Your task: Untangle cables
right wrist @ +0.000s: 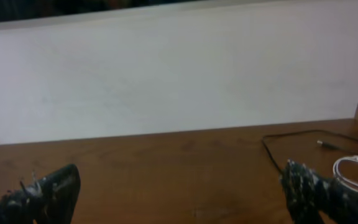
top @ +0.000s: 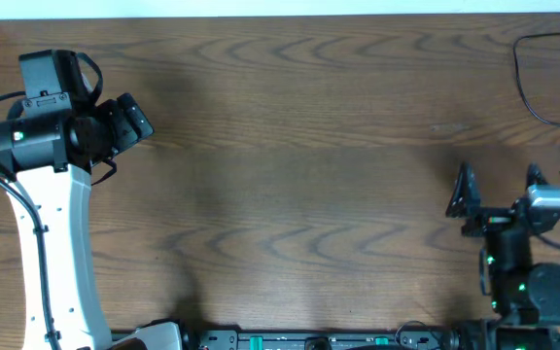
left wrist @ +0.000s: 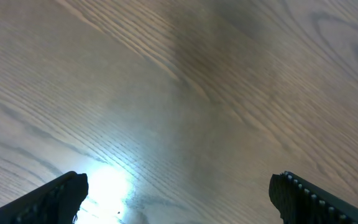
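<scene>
Left pincer (top: 129,122): spread wide, holding nothing, over bare table (top: 299,156) at the far left. Right pincer (top: 499,187): also gaping, empty, at the near right. Cables (top: 516,60), black and white: loosely looped at the table's far-right corner, beyond the right pincer and untouched.

White-shelled left arm (top: 52,243) with black joints, green light, black cabling, toothed claw fingers (left wrist: 309,196); black right arm (top: 528,287), green lights.

Left end effector (top: 136,119), right end effector (top: 499,188) — splayed.
</scene>
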Available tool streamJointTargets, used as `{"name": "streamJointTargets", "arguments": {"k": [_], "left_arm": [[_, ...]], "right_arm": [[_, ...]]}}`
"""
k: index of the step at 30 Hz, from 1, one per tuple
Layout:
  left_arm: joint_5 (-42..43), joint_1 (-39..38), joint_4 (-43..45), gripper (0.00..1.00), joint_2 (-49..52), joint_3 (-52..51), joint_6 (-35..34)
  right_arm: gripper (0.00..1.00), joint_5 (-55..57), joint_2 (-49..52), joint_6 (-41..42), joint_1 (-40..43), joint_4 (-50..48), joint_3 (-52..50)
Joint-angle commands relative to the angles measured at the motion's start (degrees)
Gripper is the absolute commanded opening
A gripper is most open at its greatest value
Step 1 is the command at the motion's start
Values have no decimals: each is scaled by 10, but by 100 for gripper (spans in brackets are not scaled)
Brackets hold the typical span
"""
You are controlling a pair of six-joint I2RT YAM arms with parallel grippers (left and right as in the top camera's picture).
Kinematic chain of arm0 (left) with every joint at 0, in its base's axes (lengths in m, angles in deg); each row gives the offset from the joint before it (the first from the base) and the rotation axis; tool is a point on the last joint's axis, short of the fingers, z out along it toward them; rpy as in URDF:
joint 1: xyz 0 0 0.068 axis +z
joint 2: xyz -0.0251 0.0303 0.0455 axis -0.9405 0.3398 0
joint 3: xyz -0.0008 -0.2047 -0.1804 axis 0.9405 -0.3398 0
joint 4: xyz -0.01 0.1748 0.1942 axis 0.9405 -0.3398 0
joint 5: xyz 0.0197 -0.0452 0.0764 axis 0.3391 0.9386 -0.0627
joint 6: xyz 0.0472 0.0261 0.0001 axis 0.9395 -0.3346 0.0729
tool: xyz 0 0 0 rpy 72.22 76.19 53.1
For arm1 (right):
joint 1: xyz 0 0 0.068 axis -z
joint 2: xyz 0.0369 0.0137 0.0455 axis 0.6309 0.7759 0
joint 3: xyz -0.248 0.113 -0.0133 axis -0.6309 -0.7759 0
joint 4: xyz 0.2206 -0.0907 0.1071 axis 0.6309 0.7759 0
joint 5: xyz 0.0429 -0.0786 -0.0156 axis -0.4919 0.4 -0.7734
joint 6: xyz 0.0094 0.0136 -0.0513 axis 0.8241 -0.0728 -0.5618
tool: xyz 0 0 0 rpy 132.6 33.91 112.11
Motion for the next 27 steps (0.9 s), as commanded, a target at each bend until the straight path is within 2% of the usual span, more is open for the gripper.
{"name": "streamJointTargets", "arguments": {"k": [1, 9, 12, 19, 27], "left_arm": [[-2, 2, -2, 98, 3, 2, -1], [-2, 2, -2, 98, 3, 2, -1], [-2, 2, -2, 98, 3, 3, -1], [-2, 2, -2, 98, 3, 3, -1], [-2, 2, -2, 98, 3, 3, -1]], "right_arm": [[99, -15, -49, 6, 4, -8, -51], [99, -32, -137, 6, -5, -10, -141], [99, -32, -144, 6, -12, -3, -151], [99, -29, -151, 6, -19, 99, -151], [99, -27, -154, 6, -19, 76, -161]]}}
